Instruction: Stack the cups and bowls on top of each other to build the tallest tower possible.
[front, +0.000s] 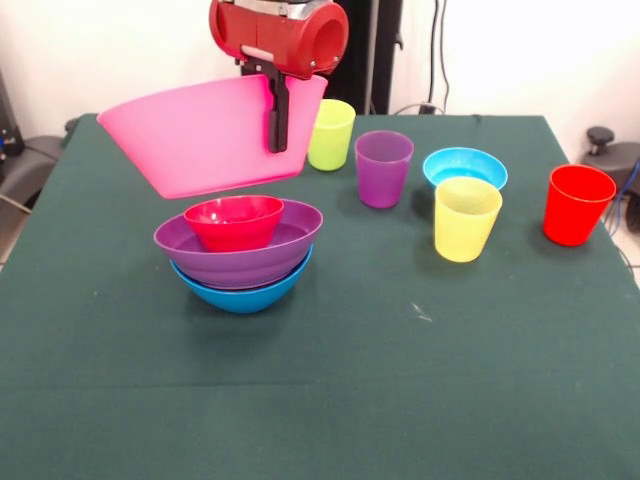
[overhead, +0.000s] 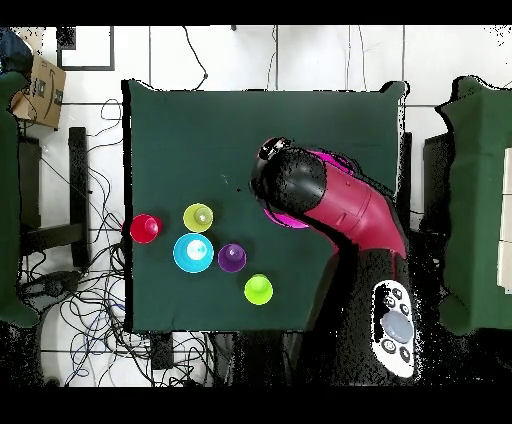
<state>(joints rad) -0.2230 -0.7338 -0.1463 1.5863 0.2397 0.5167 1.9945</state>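
My gripper (front: 278, 138) is shut on the right rim of the very large pink bowl (front: 200, 140) and holds it tilted in the air just above the tower (front: 240, 255). The tower is the small red bowl (front: 234, 221) inside the large purple bowl (front: 240, 255), inside the medium blue bowl (front: 243, 294). The lime green cup (front: 331, 134), purple cup (front: 383, 168), yellow cup (front: 466, 218) and red cup (front: 578, 204) stand upright to the right. The light blue bowl (front: 464, 166) sits behind the yellow cup. The orange bowl is out of view. In the overhead view the arm (overhead: 335, 205) hides the tower.
The green-covered table (front: 400, 380) holds everything. In the overhead view the red cup (overhead: 145, 228), yellow cup (overhead: 198, 216), light blue bowl (overhead: 193, 252), purple cup (overhead: 232, 257) and green cup (overhead: 258, 289) cluster at the lower left. Cables lie on the floor around the table.
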